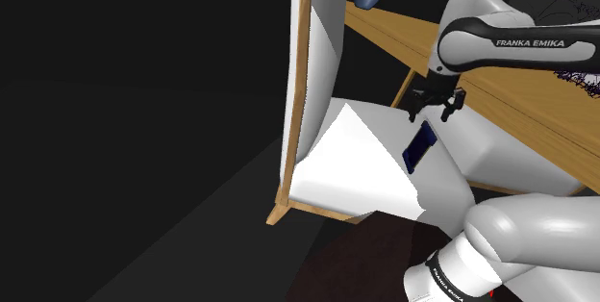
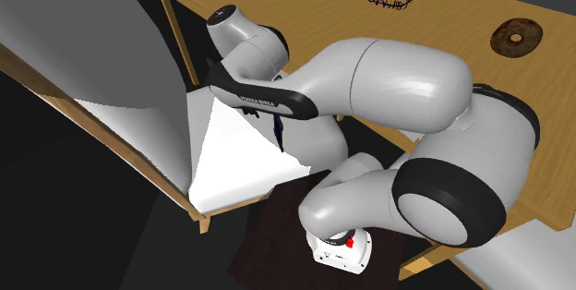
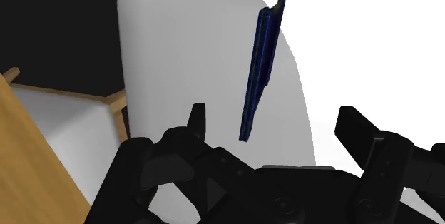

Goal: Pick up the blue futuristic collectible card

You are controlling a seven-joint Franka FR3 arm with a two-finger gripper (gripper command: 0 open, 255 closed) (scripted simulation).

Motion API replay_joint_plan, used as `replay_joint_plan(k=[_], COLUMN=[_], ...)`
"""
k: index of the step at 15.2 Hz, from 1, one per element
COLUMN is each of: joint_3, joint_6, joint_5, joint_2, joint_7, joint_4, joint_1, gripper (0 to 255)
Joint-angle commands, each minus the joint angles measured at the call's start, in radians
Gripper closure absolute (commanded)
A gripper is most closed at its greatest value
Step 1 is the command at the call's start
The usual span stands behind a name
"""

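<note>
Approach step: gripper [image 1: 435,108] spread just above blue card [image 1: 419,144], centre-right in shoulder view; next descend, straddle, close.

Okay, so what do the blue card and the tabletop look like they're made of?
Blue card: dark blue, thin and flat with a faint sheen. It could be plastic or coated cardboard; the look doesn't settle which. Tabletop: even light brown with a matte finish, probably wood.

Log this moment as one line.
stage: pre-grasp | fingers: open, over card, not touching | card: blue, on white surface, not held
</note>
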Motion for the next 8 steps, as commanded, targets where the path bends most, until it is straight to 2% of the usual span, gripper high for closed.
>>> replay_joint_plan(k=[1,8], joint_3=[0.005,0.004], joint_6=[0.006,0.104], joint_5=[-0.02,-0.031], joint_2=[0.002,0.025], joint_7=[0.072,0.1], joint_4=[-0.036,-0.114], joint_1=[-0.038,-0.041], gripper=[0,0])
